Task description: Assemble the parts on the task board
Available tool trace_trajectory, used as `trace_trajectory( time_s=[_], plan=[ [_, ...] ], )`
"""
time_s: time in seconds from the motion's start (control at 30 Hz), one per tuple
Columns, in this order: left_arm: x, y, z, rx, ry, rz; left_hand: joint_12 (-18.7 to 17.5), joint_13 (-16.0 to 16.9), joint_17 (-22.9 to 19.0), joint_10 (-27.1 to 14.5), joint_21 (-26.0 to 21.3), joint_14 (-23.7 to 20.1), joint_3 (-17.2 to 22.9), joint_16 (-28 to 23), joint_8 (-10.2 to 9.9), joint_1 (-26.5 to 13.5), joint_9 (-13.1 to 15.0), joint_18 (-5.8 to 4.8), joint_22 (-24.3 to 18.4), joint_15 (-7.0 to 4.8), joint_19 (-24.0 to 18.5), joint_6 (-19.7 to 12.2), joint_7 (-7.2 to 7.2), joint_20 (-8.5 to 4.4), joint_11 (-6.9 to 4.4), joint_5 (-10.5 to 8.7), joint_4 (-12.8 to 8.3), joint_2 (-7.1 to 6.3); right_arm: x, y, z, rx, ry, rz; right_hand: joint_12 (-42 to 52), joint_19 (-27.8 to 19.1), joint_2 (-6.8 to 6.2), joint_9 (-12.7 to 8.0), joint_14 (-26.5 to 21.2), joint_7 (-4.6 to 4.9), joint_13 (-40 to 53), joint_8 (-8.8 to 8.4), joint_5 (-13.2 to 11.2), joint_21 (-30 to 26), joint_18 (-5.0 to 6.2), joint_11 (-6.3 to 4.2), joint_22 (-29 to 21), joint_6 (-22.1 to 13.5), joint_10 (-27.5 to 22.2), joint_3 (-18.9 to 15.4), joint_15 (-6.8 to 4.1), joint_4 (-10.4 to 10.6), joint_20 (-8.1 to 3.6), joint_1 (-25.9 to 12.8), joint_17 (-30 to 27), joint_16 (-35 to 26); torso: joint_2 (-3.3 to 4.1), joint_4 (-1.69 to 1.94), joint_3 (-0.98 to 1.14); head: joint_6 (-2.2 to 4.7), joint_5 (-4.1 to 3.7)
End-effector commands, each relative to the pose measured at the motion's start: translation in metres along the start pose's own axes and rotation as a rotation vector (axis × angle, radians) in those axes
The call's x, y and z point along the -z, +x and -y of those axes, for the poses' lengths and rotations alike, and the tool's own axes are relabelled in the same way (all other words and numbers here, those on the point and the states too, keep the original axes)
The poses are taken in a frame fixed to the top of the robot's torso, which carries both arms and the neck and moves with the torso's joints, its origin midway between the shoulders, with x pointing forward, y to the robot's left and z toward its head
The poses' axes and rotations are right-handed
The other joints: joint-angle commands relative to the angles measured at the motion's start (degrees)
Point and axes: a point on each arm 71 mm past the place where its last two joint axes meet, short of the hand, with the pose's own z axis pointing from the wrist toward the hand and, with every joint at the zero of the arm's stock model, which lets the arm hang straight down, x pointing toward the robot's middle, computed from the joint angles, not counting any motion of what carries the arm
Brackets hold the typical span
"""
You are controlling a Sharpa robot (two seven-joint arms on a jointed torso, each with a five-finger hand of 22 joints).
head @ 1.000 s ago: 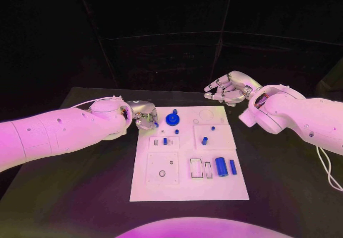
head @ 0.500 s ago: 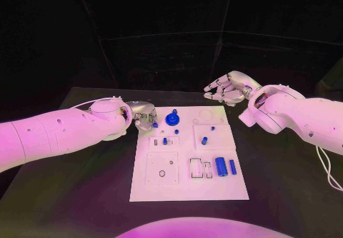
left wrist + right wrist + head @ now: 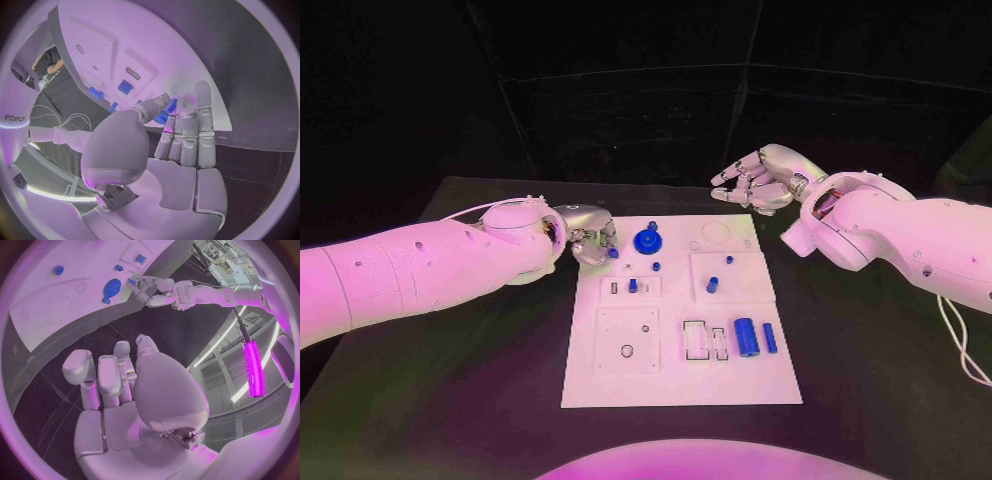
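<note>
Board: I see the white task board (image 3: pixel 682 310) flat in the middle of the black table (image 3: pixel 473 380), long side running away from me.
Parts: blue parts sit on it. A round blue knob (image 3: pixel 648 240) is at the far end, a fat blue tube (image 3: pixel 746 336) and a thin blue bar (image 3: pixel 770 337) lie near my end, and small blue pegs stand between.
Left hand: my left hand (image 3: pixel 593 235) is at the board's far left edge. In the left wrist view its fingers (image 3: pixel 187 132) are close together, and a small blue piece (image 3: pixel 167 110) sits at the tips. I think it is pinched there, against the thumb.
Right hand: my right hand (image 3: pixel 759 180) hangs above the table past the far right corner. Its fingers (image 3: pixel 106 375) are curled in and I see nothing in them.
What matters: the round blue knob is just beside my left fingertips, toward the board's middle. My left hand is much nearer to it than my right. The tube and bar lie lengthwise along the board.
What each view gives: looking down from my head, the blue bit at my left fingers is too small to tell. The left wrist view shows it well. The right wrist view shows the left hand (image 3: pixel 153 292) from across the board, next to the knob (image 3: pixel 113 287).
</note>
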Motion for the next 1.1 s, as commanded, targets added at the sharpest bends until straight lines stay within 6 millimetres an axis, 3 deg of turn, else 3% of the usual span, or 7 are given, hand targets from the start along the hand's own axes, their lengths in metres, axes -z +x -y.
trace_trajectory(
  time_s=[0.03, 0.8, 1.03, 1.1],
  plan=[
    [0.0001, -0.0027, -0.0018, 0.011, -0.015, 0.026, 0.2, 0.0, 0.0, 0.1, 0.0, 0.4, -0.8, 0.2, -0.4, -0.4, -0.1, 0.5, 0.0, 0.03, -0.2, -0.6, 0.05, 0.37, 0.0, -0.04, 0.2, -1.03, -0.0005, -0.0001, -0.0016, 0.002, -0.008, -0.003, 0.0, -0.4, 0.16, -0.1, 0.9, -0.08, 0.0, 0.36, 0.3, -0.3, 0.87, 0.03, -0.1, -0.3, -0.5, 0.0, -0.22, 0.3, 0.1, -0.6, -0.1, -0.2, 0.03, -0.01, 0.0, 0.07, 0.01],
    [0.0031, -0.0053, -0.0038, 0.027, -0.017, 0.069, 0.5, 0.0, 0.1, 0.2, -0.4, 0.5, -2.2, 0.5, -0.9, -0.6, -0.1, 0.57, -0.3, 0.09, 0.0, -1.1, 0.11, 0.51, 0.04, -0.03, 0.7, -2.12, -0.0002, -0.0003, -0.0014, 0.002, -0.008, -0.002, 0.0, -0.4, 0.16, -0.1, 0.9, -0.08, 0.0, 0.36, 0.3, -0.3, 0.87, 0.03, -0.1, -0.3, -0.5, 0.0, -0.22, 0.3, 0.1, -0.6, -0.1, -0.2, -0.01, 0.02, 0.02, 0.1, -0.01],
    [0.0039, -0.0048, -0.002, 0.033, 0.006, 0.062, 0.6, 0.0, -0.2, 0.1, -0.7, 0.3, -3.0, 0.2, -0.3, 1.8, 0.2, 0.68, -0.5, -0.17, 0.3, 0.2, -0.29, 0.37, -0.26, -0.02, -0.4, -2.58, -0.0001, -0.0003, -0.0014, 0.002, -0.007, -0.004, 0.0, -0.4, 0.16, -0.1, 0.9, -0.08, 0.0, 0.36, 0.3, -0.3, 0.87, 0.03, -0.1, -0.3, -0.5, 0.0, -0.22, 0.3, 0.1, -0.6, -0.1, -0.2, 0.0, 0.01, 0.0, 0.23, -0.02],
    [0.0035, -0.0048, -0.0006, 0.033, 0.016, 0.063, 0.3, -0.2, -3.1, -0.7, -1.1, -1.9, -3.3, -3.0, -0.2, 3.2, 0.2, 0.63, -0.6, -0.13, -0.3, 0.4, -0.35, 0.31, -0.21, -0.02, -1.1, -2.63, 0.0, -0.0002, -0.0014, 0.002, -0.007, -0.004, 0.0, -0.4, 0.16, -0.1, 0.9, -0.08, 0.0, 0.36, 0.3, -0.3, 0.87, 0.03, -0.1, -0.3, -0.5, 0.0, -0.22, 0.3, 0.1, -0.6, -0.1, -0.2, 0.01, 0.01, 0.01, 0.24, -0.02]
  ],
)
